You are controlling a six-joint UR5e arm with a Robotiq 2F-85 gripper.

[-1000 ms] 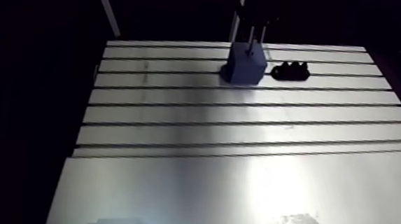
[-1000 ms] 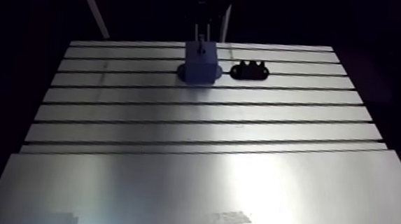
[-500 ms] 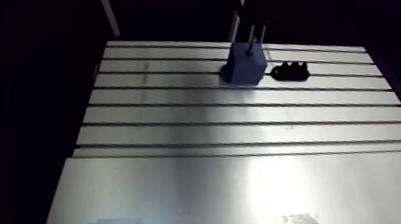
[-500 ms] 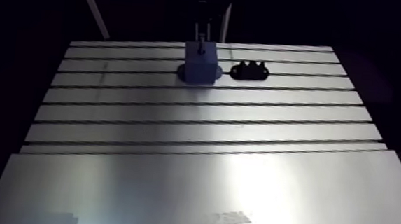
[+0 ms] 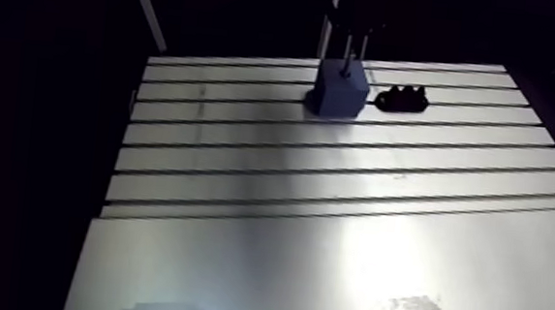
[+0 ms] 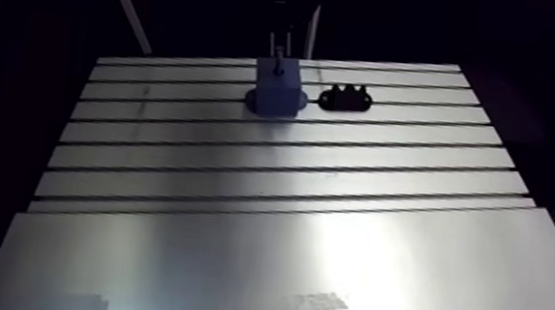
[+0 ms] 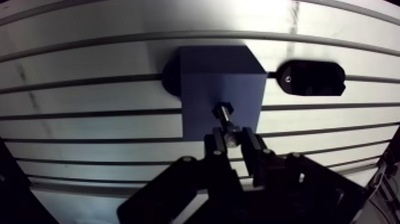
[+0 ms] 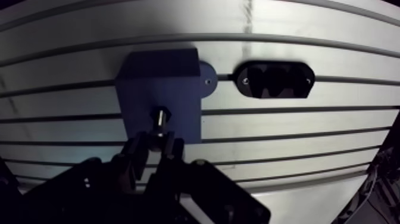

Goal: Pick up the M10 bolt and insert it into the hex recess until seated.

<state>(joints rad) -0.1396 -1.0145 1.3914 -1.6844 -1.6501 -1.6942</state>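
Observation:
A blue block (image 7: 219,86) stands on the slotted table (image 5: 339,163) at its far side. In the wrist view my gripper (image 7: 233,139) is shut on the M10 bolt (image 7: 227,120), which points down with its hex head (image 7: 222,109) at the block's top face. In the arm view the bolt (image 5: 348,57) hangs upright over the blue block (image 5: 337,92). Whether the head touches the block or sits in a recess, I cannot tell.
A black holder (image 7: 312,78) with several sockets lies on the table beside the block, also seen as the black holder (image 6: 347,98) in the arm view. A smooth metal sheet (image 5: 347,280) covers the table's near half.

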